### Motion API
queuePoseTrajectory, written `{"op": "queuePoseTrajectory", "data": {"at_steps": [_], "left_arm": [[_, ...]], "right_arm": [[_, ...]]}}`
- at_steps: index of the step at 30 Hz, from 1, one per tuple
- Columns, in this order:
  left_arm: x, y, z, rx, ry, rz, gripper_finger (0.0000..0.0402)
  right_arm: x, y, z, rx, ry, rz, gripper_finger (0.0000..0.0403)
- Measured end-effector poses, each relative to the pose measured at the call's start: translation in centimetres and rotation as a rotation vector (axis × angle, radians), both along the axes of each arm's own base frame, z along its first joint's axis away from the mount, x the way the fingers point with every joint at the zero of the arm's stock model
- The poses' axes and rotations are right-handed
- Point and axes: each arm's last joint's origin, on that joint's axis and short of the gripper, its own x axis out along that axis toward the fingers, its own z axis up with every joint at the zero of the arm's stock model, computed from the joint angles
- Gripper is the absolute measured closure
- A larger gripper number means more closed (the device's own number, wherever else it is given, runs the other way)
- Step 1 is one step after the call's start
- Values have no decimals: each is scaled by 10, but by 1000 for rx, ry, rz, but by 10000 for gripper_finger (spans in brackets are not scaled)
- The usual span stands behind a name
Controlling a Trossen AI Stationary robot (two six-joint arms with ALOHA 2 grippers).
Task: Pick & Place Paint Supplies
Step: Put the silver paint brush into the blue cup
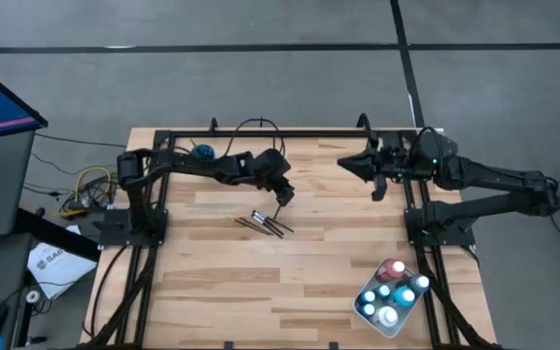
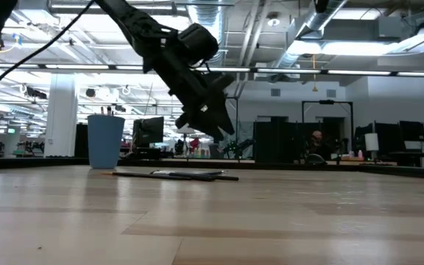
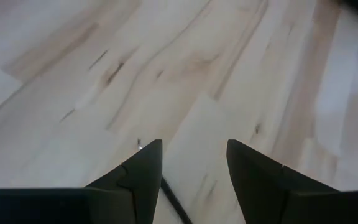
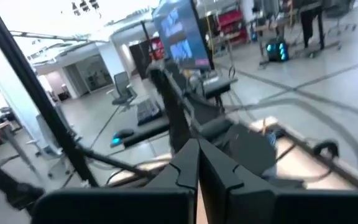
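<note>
A few thin dark paintbrushes [image 1: 265, 224] lie flat on the wooden table near its middle, also seen in the low view [image 2: 182, 174]. My left gripper [image 1: 282, 194] hangs open just above them on their far side, clear of the table [image 2: 219, 131]. In the left wrist view its fingers [image 3: 194, 146] stand apart over bare wood, with one dark brush end [image 3: 171, 198] showing between them. Small paint bottles [image 1: 389, 290] in red, blue, teal and white stand in a white tray [image 1: 366, 309] at the near right. My right gripper [image 1: 346, 163] waits shut near the far edge [image 4: 197, 152].
A blue round cup [image 1: 202, 151] stands near the far edge behind the left arm, and the low view shows brush handles sticking out of it [image 2: 105, 141]. Black frame rails run along the table's left, right and far sides. Bare wood lies between the brushes and the tray.
</note>
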Motion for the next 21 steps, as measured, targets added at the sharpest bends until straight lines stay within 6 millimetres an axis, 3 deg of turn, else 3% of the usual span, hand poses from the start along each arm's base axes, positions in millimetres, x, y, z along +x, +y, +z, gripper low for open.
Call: {"op": "queuePoseTrajectory", "data": {"at_steps": [7,21], "left_arm": [[6,3,-22,-2,114,20,229],[10,5,-53,1,181,46,229]], "right_arm": [[-5,-3,-18,77,33,-15,399],[-3,-3,-21,84,61,-14,402]]}}
